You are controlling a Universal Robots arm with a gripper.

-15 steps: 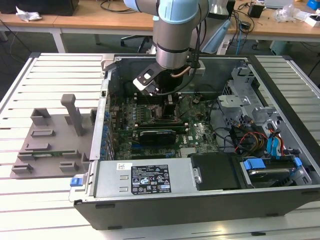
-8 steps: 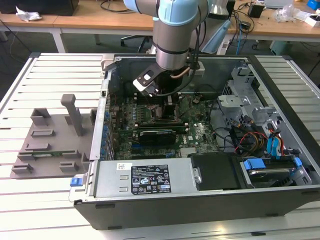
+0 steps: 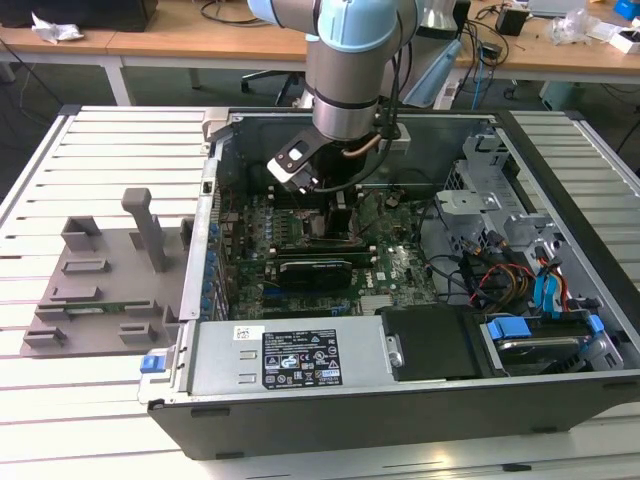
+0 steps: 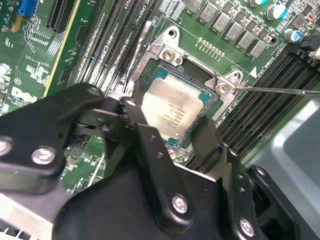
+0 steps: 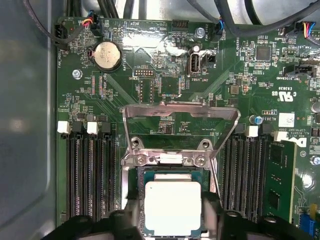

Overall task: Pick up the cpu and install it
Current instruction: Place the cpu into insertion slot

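- The arm [image 3: 350,60] is reaching down into the open computer case [image 3: 560,130], which lies on its side on the slatted table [image 3: 100,150].
- In the second wrist view, the gripper [image 4: 172,131] is right over the socket, with its 2 black fingers [image 4: 145,135] set against opposite edges of the cpu [image 4: 175,107]. The claw is clamped on the chip.
- The cpu sits level inside the socket frame [image 4: 167,55], and a dark strip of socket shows along 1 edge. I can't tell whether it is fully seated.
- Lines of etched print run across the cpu's silvery top.
- In the first wrist view, the metal load plate [image 5: 180,112] stands flipped up and open just beyond the chip.
- The thin retention lever [image 4: 280,91] sticks out sideways from the frame.
- White silkscreen lettering is scattered all over the green motherboard [image 5: 165,85], near the round coin battery [image 5: 107,55] too.
- Black memory slots [image 5: 90,175] flank the socket on both sides, and 1 green memory stick [image 5: 277,180] is fitted.
- In the exterior view, the long black expansion card [image 3: 315,268] lies just below the gripper.
- The power supply [image 3: 230,380] carries a printed label [image 3: 300,358], black with white markings.
- On the exterior view's left, a grey fixture tray [image 3: 100,290] rests on the table, right beside the case.
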